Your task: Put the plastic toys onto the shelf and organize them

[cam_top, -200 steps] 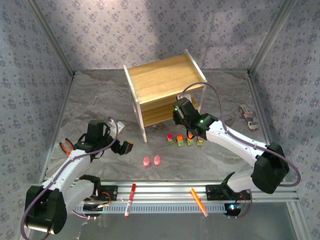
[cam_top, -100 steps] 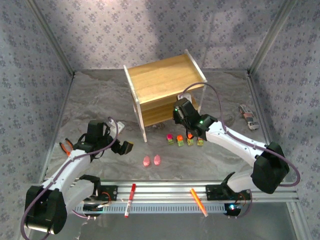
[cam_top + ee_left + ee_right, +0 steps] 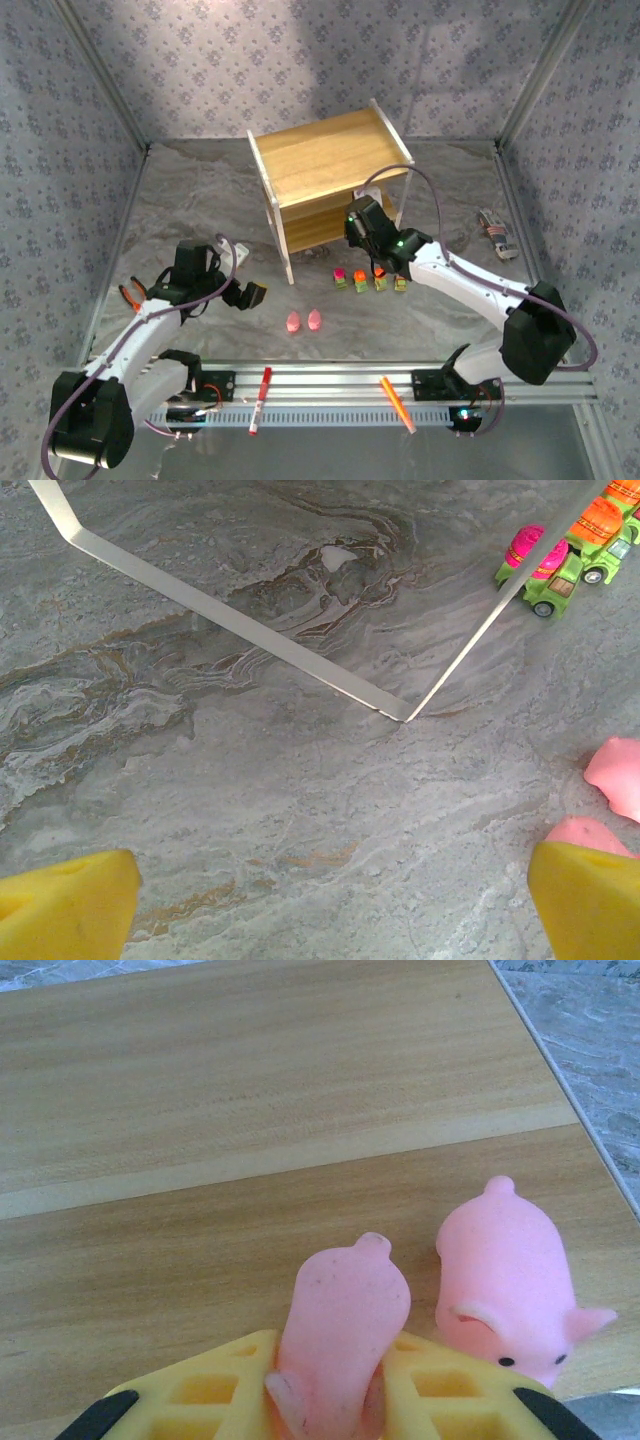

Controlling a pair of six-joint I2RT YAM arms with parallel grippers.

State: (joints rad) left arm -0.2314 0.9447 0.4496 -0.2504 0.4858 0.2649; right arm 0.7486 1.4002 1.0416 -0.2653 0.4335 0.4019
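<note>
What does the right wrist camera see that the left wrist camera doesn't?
Right wrist view: the right gripper squeezing a pink toy over the wooden shelf board, with a second pink toy resting on it alongside. Left wrist view: the open left gripper above the table, toy trucks, the white shelf frame and two more pink toys. Both: yellow fingers, pink toys, grey table.

Marble table (image 3: pixel 200 200): shelf (image 3: pixel 320 160), 4 trucks (image 3: pixel 360 281), 2 pink figures (image 3: pixel 293 322).
</note>
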